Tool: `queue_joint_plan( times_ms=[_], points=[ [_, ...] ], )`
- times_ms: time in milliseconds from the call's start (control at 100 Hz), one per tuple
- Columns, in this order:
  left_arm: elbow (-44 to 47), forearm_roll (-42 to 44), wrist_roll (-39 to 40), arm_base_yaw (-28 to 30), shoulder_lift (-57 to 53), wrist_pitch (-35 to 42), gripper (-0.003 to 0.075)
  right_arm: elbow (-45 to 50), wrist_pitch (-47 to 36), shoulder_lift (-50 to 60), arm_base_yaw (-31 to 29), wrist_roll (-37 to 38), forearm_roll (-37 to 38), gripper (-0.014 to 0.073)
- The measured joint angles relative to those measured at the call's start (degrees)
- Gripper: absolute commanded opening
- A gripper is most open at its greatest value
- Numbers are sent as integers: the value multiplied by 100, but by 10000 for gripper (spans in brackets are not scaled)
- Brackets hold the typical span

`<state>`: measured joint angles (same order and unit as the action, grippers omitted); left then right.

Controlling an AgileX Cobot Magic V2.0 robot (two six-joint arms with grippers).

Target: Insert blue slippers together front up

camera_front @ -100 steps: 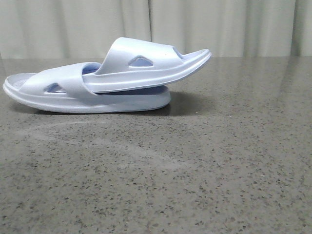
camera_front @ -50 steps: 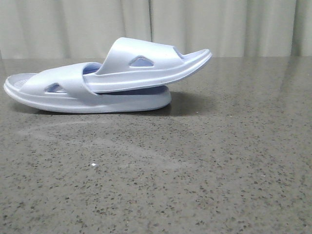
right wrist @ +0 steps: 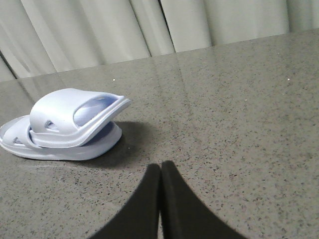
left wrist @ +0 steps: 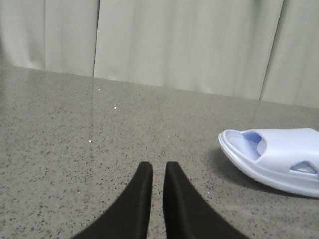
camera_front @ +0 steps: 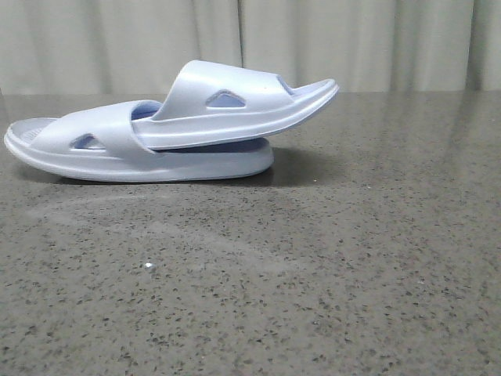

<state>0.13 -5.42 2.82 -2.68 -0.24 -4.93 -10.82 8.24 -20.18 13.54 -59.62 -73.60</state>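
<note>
The two blue slippers lie nested at the back left of the table in the front view. The lower slipper (camera_front: pixel 117 160) lies flat. The upper slipper (camera_front: pixel 235 110) is pushed under its strap and its free end points up to the right. Neither gripper shows in the front view. In the left wrist view my left gripper (left wrist: pixel 158 167) is all but shut with a thin gap, empty, with one slipper end (left wrist: pixel 279 159) off to its side. In the right wrist view my right gripper (right wrist: pixel 160 167) is shut and empty, apart from the nested pair (right wrist: pixel 65 114).
The table (camera_front: pixel 329 266) is a dark speckled stone surface. A pale curtain (camera_front: pixel 376 39) hangs behind its far edge. A tiny white speck (camera_front: pixel 149 266) lies on the table in front of the slippers.
</note>
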Motion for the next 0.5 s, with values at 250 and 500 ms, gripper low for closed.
queue_joint_plan(
  times_ms=[250, 500],
  points=[
    [0, 64, 0, 0, 0, -107, 15, 2, 0, 0, 0, 0, 0, -79],
    [0, 78, 0, 0, 0, -107, 15, 2, 0, 0, 0, 0, 0, -79]
  ],
)
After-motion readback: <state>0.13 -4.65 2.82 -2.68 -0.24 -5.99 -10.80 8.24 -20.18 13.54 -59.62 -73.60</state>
